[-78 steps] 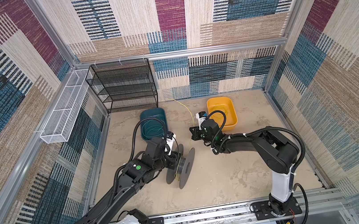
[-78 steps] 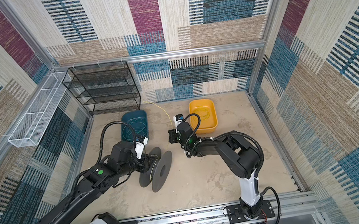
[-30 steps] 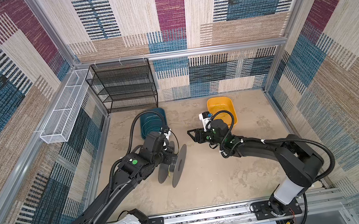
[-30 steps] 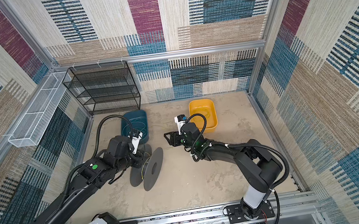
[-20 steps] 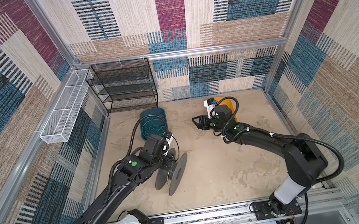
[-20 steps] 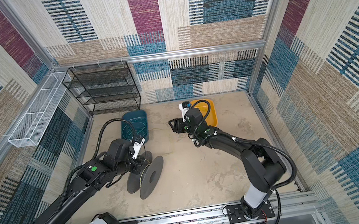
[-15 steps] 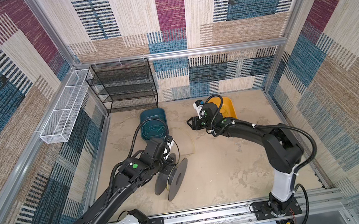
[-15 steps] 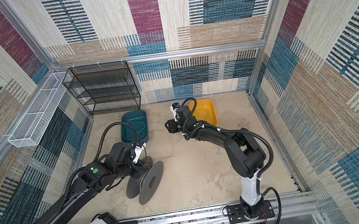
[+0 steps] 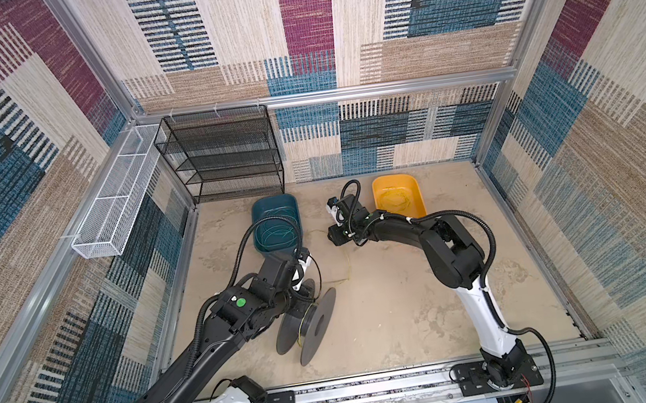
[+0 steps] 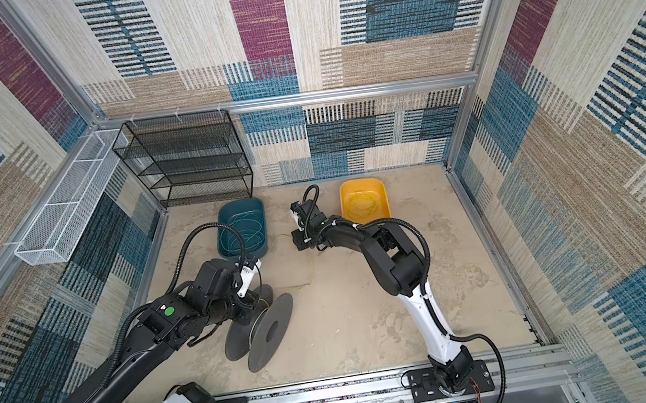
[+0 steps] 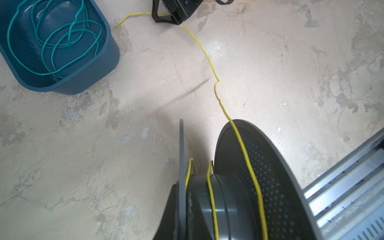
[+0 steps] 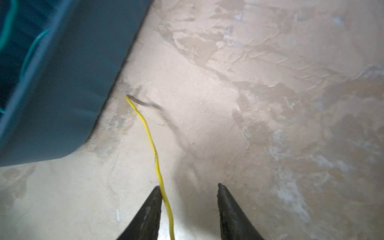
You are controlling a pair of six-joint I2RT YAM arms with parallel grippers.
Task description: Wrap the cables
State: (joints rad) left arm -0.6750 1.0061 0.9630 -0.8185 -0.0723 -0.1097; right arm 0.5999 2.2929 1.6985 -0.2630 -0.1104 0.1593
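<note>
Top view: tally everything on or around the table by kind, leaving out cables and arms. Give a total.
Bins: 2 (teal bin, yellow bin)
Cable spool: 1
Black mesh shelf rack: 1
White wire basket: 1
Total: 5

- Cable (image 11: pixel 209 60): bright yellow.
- Spool (image 11: pixel 270 176): dark grey, dotted flange.
- Bins: teal bin (image 11: pixel 99 70), yellow bin (image 9: pixel 384 188).
- Desk (image 9: pixel 389 307): mottled beige.
- Rack (image 9: pixel 223 152): black mesh.
- Walls (image 9: pixel 308 24): striped blue, maroon, beige patches.

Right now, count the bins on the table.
2. Teal bin at the back, beyond the spool; yellow bin to its right, also at the back. None looks hidden.
</note>
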